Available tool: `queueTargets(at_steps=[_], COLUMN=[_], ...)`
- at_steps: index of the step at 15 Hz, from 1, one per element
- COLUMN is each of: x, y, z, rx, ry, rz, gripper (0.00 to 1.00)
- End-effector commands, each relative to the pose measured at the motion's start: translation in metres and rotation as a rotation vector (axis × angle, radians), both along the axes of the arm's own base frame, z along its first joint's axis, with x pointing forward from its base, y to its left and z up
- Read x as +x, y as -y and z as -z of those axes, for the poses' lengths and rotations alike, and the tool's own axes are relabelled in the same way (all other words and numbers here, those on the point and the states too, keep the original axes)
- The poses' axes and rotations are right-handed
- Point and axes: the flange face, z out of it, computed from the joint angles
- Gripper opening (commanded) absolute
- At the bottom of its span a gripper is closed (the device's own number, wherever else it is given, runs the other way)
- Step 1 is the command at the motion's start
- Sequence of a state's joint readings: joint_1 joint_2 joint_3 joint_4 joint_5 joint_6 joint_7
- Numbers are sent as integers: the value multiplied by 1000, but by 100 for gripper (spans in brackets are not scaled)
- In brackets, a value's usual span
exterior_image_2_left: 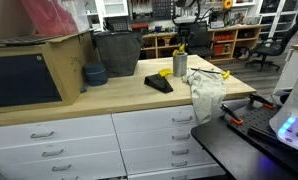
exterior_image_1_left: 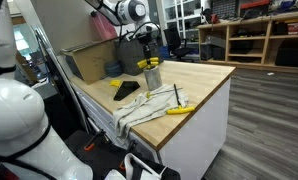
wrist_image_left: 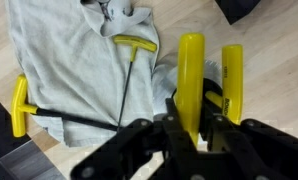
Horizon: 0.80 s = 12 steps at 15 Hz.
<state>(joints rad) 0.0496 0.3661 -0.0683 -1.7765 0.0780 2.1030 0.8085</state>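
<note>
Closest to us in the wrist view, the black two-fingered gripper (wrist_image_left: 192, 128) pinches a yellow plastic T-handled hex key (wrist_image_left: 192, 70). Its jaws are drawn in on either side of the handle's narrow width, which we judge gives the pads flat faces to bear on. Just beside the held key, on one flank of the gripper, a second yellow handle (wrist_image_left: 232, 75) stands parallel to it.

In both exterior views the gripper hangs straight above a small silver metal cup (exterior_image_1_left: 150, 77), with yellow handles poking from its mouth. We take it that the cup keeps the keys upright, so their handles can be reached from overhead.

Beyond the fingers a crumpled grey cloth (wrist_image_left: 69, 60) is spread on the pale wooden countertop (wrist_image_left: 269, 60). It carries two loose keys, one handle (wrist_image_left: 134, 43) near and another (wrist_image_left: 19, 105) further out. The cloth likely stops them rolling.

A flat black wedge-shaped object (exterior_image_1_left: 126, 90) lies near the cup. Further off are a dark round bowl (exterior_image_2_left: 94, 73) and a brown cardboard box (exterior_image_1_left: 89, 62).

In the wrist view the cup is partly hidden beneath the gripper's body, and the held key's shaft wholly so. We cannot tell whether its tip sits inside the cup, nor what the black wedge is
</note>
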Motion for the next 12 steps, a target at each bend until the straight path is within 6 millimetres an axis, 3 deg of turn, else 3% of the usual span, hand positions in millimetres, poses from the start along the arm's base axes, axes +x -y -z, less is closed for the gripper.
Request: queueTargets(at_steps=[1,12], x=[-7,6], y=[-12,-23], z=[-5,17], rx=[-13,-66], ry=[3,6], rz=[-20,-73], gripper=[6,6])
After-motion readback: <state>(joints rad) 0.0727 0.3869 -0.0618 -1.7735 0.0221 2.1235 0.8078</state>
